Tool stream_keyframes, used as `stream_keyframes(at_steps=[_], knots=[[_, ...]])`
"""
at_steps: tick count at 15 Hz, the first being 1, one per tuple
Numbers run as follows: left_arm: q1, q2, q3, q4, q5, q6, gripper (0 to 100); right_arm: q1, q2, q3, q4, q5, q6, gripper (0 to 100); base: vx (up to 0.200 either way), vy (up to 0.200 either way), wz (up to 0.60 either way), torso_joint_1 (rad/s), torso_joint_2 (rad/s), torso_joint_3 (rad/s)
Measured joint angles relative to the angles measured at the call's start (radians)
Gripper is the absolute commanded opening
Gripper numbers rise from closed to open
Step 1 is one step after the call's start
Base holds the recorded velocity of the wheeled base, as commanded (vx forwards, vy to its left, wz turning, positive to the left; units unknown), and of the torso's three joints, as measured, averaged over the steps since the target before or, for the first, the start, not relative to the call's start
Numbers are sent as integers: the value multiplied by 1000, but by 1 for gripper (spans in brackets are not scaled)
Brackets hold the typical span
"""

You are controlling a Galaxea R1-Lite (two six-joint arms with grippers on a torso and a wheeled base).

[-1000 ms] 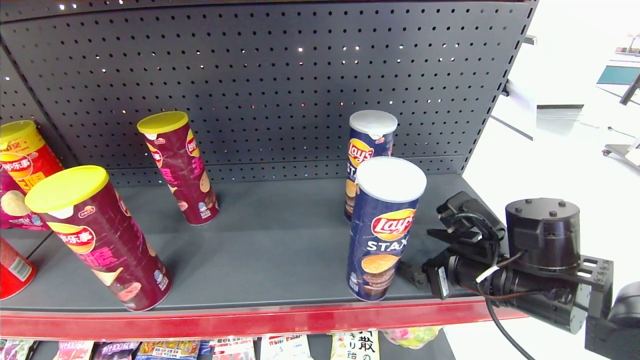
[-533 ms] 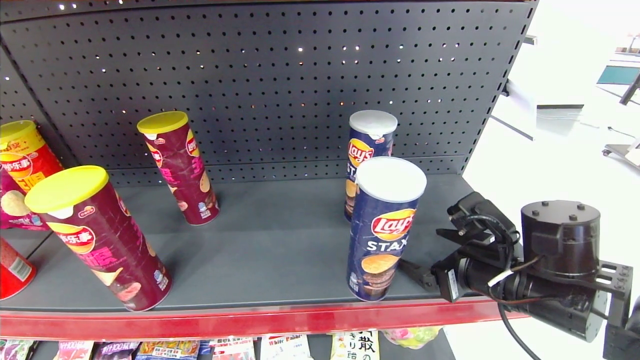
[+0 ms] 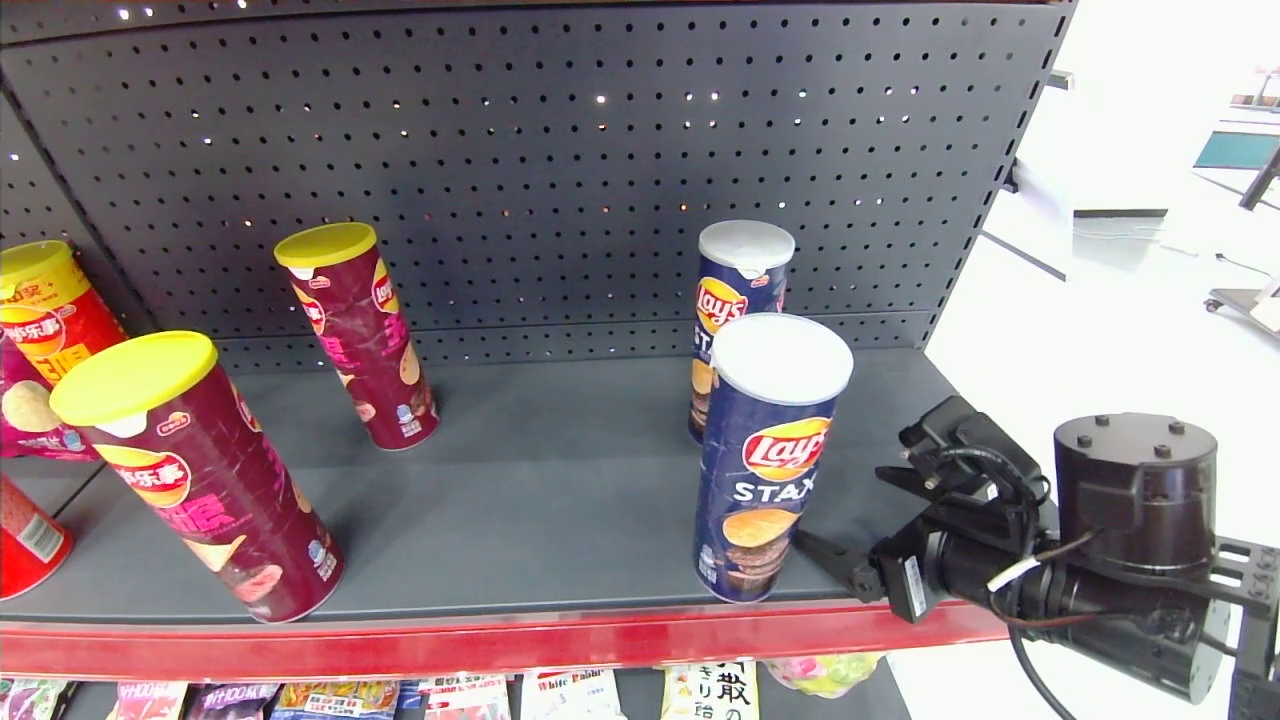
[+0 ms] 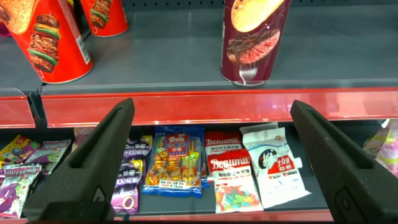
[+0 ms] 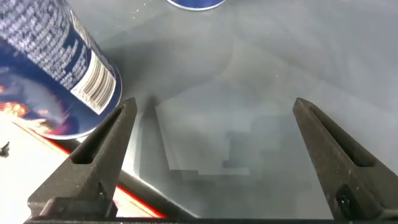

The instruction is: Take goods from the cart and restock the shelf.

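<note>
At the lower right of the head view, the right gripper [image 5: 214,106] hangs with its jaws spread wide and empty. It is just beside the front blue can [image 3: 765,460], apparently not touching it. The can stands upright at the red front edge of the shelf [image 3: 540,480]. The left gripper [image 4: 212,107] is also spread and empty, facing snack packets [image 4: 180,165].
</note>
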Motion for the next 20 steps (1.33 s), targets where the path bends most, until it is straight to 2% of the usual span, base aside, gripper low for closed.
stream_keyframes(at_steps=[20], knots=[[0,0,0,0,0,0,100,56,19,-28,-3,-1,0,100,0,0,0,0,0,0]])
